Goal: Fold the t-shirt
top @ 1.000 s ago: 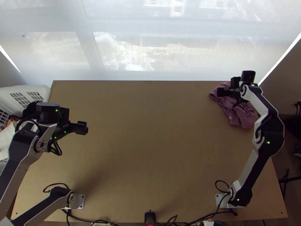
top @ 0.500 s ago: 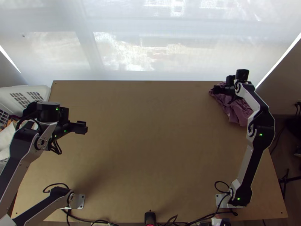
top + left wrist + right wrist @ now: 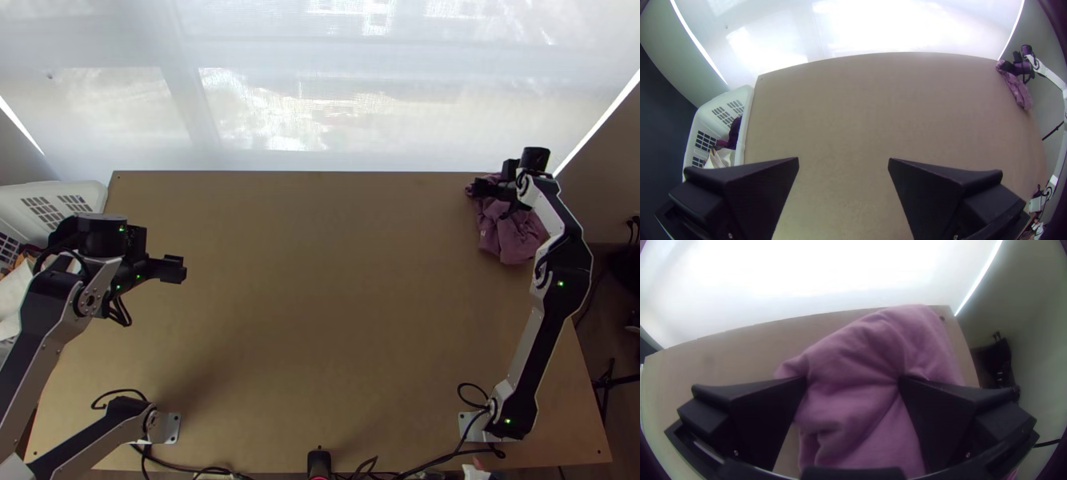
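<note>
Flat tabletop (image 3: 320, 320), rumpled mauve cloth (image 3: 509, 238), left end effector (image 3: 173, 270) and right (image 3: 485, 187) gaping (seemingly empty)

white basket (image 3: 94, 194), cloths (image 3: 721, 160) inside | at wooden table (image 3: 320, 320), left side | pale blind (image 3: 320, 48) beyond far edge

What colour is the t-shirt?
The t-shirt is pinkish purple, seen best in the right wrist view.

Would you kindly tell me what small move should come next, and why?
Probably close the right gripper on the t-shirt: its jaws stand apart with cloth showing between them, and the shirt lies bunched near the table's far right corner, where folding looks cramped.
</note>
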Available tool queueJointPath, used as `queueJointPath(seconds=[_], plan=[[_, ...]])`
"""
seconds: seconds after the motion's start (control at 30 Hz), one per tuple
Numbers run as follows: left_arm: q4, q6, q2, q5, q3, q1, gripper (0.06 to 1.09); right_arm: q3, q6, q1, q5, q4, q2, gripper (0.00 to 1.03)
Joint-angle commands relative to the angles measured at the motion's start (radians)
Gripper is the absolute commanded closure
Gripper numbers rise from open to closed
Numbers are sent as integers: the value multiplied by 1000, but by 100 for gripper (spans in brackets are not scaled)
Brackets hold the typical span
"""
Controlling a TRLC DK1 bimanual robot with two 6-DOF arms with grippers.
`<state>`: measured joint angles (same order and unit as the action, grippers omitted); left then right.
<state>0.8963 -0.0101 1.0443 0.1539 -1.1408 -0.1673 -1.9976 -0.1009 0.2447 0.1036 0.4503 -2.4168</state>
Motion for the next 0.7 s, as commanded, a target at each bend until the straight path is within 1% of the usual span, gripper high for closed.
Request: queueJointPath(seconds=[0.0,0.17,0.37,0.5,0.67], plan=[[4,-4,-10,-1,-8,0,10,34,3,18,18,5,70,6],[18,-4,-26,-1,-20,0,10,59,43,19,79,4,148,6],[38,-4,-55,-2,-19,0,10,135,50,19,114,5,254,6],[39,-4,-67,-2,-19,3,10,310,38,44,114,5,366,6],[39,-5,-76,-2,-17,3,10,597,-43,65,114,-24,518,6]])
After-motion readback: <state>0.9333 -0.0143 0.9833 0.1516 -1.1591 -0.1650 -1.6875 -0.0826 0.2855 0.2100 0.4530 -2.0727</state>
